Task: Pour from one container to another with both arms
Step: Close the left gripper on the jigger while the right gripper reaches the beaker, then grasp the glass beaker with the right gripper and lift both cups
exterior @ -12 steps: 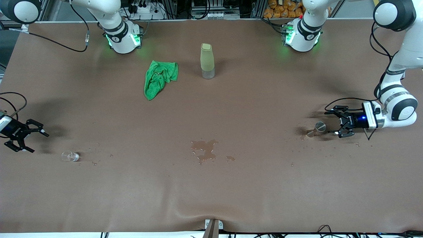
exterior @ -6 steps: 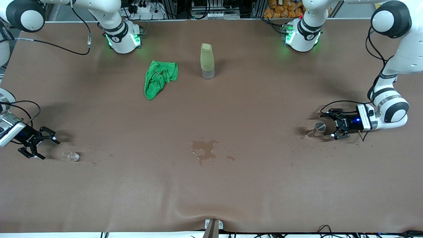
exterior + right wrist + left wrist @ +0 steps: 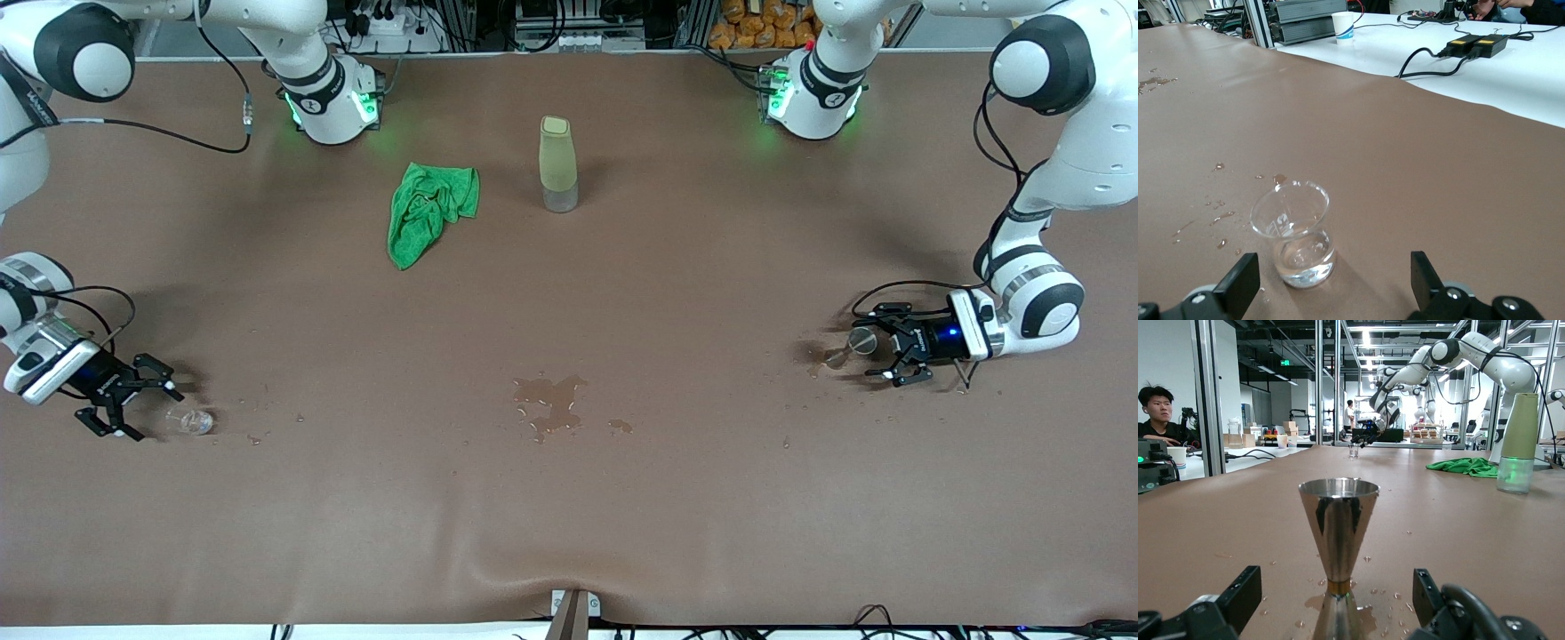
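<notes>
Though apparently untouched, jigger (image 3: 1338,540) between wide-open left gripper (image 3: 876,342) fingers.

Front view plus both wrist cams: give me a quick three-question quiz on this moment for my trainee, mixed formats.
1. True or false: the left gripper is already shut on the metal jigger.
2. Which thing does the right gripper face at the right arm's end of the table?
A. green cloth
B. clear glass cup
C. yellow-green bottle
3. Fill in: the puddle on the table lies ____ the front camera than the bottle.

Key:
1. False; its fingers are open, flanking the upright jigger.
2. B
3. nearer to
</notes>
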You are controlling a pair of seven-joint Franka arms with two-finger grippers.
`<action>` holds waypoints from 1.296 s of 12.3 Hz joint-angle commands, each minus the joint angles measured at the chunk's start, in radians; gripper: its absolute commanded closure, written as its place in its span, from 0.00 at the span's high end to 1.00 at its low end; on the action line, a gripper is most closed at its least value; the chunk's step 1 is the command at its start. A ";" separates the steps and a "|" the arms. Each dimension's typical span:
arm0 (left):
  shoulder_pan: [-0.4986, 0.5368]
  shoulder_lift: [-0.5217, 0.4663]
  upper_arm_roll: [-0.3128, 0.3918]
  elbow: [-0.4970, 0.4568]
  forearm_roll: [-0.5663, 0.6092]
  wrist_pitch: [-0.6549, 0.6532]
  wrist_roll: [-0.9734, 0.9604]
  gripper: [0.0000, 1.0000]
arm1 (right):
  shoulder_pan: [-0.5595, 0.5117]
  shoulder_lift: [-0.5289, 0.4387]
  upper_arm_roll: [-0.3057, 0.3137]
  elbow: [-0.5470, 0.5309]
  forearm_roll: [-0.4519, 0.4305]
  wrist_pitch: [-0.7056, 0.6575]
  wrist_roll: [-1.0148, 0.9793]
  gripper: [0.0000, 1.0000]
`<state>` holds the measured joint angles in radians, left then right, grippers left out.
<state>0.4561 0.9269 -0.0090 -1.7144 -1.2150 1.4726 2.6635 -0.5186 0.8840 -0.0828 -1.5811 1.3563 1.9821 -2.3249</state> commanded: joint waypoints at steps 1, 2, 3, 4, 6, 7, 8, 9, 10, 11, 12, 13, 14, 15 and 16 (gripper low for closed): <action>-0.025 0.015 0.001 -0.002 -0.055 0.009 0.012 1.00 | 0.011 0.015 -0.002 0.018 0.040 0.001 -0.022 1.00; -0.034 0.013 0.001 -0.008 -0.067 0.009 0.013 1.00 | 0.017 0.016 -0.002 0.016 0.065 0.000 -0.025 1.00; -0.039 0.016 0.001 -0.010 -0.070 0.011 0.015 1.00 | 0.020 0.027 -0.002 0.016 0.070 0.000 -0.042 1.00; -0.040 0.023 0.001 -0.010 -0.081 0.012 0.016 1.00 | 0.022 0.033 -0.002 0.016 0.081 0.000 -0.050 1.00; -0.046 0.029 0.001 -0.008 -0.086 0.017 0.016 1.00 | 0.023 0.042 -0.002 0.015 0.093 -0.003 -0.065 1.00; -0.046 0.029 0.001 -0.008 -0.086 0.021 0.018 1.00 | 0.026 0.044 0.000 0.015 0.106 -0.003 -0.067 1.00; -0.046 0.029 0.001 -0.010 -0.086 0.026 0.025 1.00 | 0.034 0.046 0.000 0.015 0.136 -0.006 -0.077 1.00; -0.046 0.029 0.003 -0.008 -0.086 0.028 0.030 1.00 | 0.044 0.047 0.000 0.013 0.171 -0.008 -0.099 1.00; -0.045 0.029 0.003 -0.008 -0.081 0.028 0.036 1.00 | 0.049 0.056 0.000 0.013 0.199 -0.009 -0.115 1.00; -0.045 0.029 0.006 -0.005 -0.077 0.032 0.055 0.81 | 0.054 0.064 0.000 0.013 0.217 -0.011 -0.122 1.00; -0.042 0.029 0.006 -0.004 -0.075 0.037 0.062 0.69 | 0.058 0.064 0.000 0.013 0.227 -0.011 -0.122 1.00; -0.042 0.027 0.007 -0.004 -0.075 0.038 0.062 0.58 | 0.058 0.064 0.000 0.013 0.230 -0.011 -0.122 1.00; -0.042 0.027 0.009 -0.004 -0.074 0.040 0.062 0.52 | 0.058 0.065 0.000 0.012 0.230 -0.011 -0.122 1.00; -0.042 0.027 0.009 -0.004 -0.074 0.040 0.061 0.44 | 0.058 0.067 0.000 0.010 0.230 -0.011 -0.123 1.00; -0.042 0.027 0.010 -0.004 -0.074 0.041 0.061 0.39 | 0.058 0.075 0.000 0.010 0.230 -0.012 -0.131 1.00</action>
<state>0.4174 0.9527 -0.0043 -1.7180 -1.2756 1.5090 2.7016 -0.4634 0.9396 -0.0793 -1.5808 1.5539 1.9763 -2.4261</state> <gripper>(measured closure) 0.551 0.000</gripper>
